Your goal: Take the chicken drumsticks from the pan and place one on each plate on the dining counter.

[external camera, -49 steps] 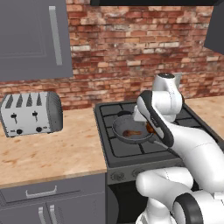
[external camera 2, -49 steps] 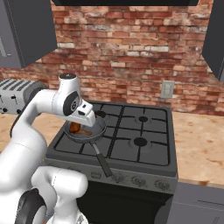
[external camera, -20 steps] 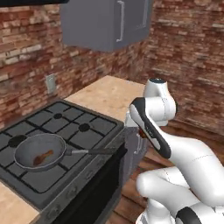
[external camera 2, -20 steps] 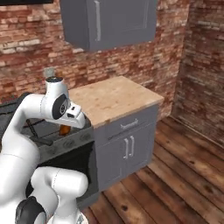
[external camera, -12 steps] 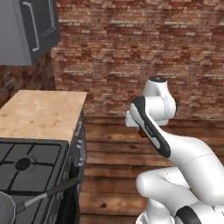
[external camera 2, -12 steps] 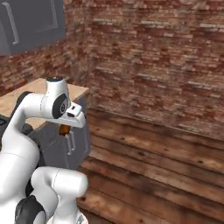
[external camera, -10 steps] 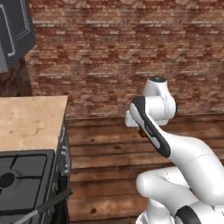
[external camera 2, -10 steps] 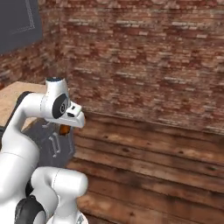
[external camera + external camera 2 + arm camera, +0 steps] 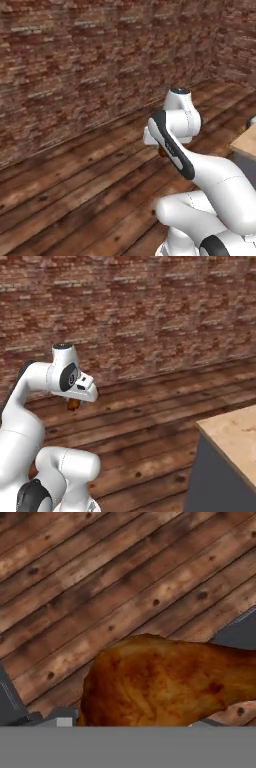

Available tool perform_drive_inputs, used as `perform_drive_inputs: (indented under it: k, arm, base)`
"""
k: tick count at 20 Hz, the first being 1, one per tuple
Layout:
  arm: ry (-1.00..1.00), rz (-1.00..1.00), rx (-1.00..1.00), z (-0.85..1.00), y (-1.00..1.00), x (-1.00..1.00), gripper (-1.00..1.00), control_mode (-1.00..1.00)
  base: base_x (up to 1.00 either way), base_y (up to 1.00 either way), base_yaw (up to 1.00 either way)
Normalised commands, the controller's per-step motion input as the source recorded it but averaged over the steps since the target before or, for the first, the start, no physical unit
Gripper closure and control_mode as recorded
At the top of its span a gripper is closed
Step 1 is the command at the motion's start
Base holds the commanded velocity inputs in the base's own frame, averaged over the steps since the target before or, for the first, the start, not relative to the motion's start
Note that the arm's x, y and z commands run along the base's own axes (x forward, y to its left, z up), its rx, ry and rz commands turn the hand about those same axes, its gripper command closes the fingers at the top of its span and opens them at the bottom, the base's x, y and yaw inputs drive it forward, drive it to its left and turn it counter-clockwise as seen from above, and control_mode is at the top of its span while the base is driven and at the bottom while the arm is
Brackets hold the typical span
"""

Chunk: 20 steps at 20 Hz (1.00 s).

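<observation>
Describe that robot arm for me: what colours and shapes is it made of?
The arm is built from glossy white, rounded segments that swell like smooth tubes, with dark grey to black bands and caps at the joints. One dark strip runs along a link in the left base view. A round dark disc marks the side of a joint in the right base view. The gripper hangs from a white, boxy hand. No loose cables show.
</observation>
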Motion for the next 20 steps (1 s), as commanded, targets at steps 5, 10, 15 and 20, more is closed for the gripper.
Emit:
perform_drive_inputs:
  k: [5,10,15,20]
  arm:
    - [0.00,0.00,0.00,0.00,0.00,0.00,1.00,1.00]
    - [0.00,0.00,0.00,0.00,0.00,0.00,1.00,1.00]
    - [0.00,0.00,0.00,0.00,0.00,0.00,1.00,1.00]
    - [0.00,0.00,0.00,0.00,0.00,0.00,1.00,1.00]
  base:
    - [0.00,0.11,-1.00]
    - [0.00,0.10,-1.00]
    - [0.29,0.29,-0.92]
    - [0.46,0.79,-0.47]
